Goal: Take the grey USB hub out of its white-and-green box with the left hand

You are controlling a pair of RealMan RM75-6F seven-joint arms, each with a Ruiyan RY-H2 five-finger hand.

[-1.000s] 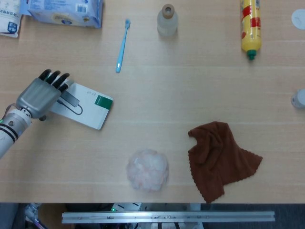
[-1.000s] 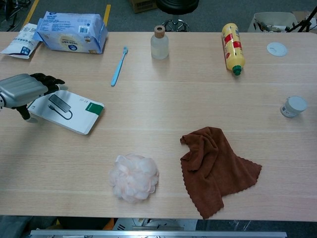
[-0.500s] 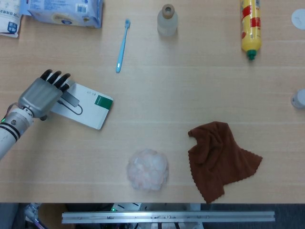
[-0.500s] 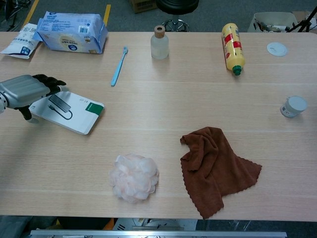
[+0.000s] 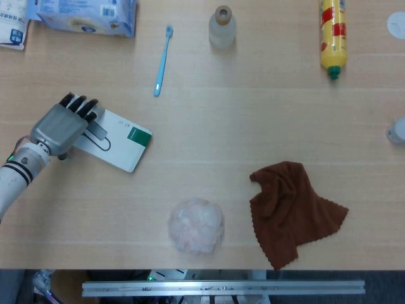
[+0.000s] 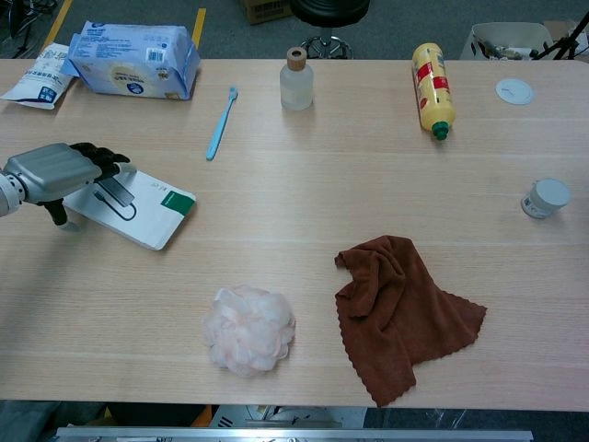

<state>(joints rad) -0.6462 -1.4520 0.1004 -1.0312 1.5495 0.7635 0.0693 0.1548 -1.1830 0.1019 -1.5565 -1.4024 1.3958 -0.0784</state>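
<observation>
Overhead, I find my left hand lying over the left end of the white-and-green box, dark fingertips pointed up-table and resting at the printed grey USB hub. Whether the fingers have closed on the box I cannot tell; they cover the printed hub's upper end. The box sits flat at the left of the table, green corner toward the middle. In my judgement the step calls for a grip on the box itself, by its edges, and a straight lift, since the box is light. The right hand appears in neither view.

From the chest camera, the left hand shows its metal back, fingers curled down onto the box. The hub reads as a slim dark-grey bar with a thin looped cable trailing toward me, printed on the white face. Only its lower part shows beyond the fingertips. Contact looks likely; a firm hold is not confirmed.
</observation>
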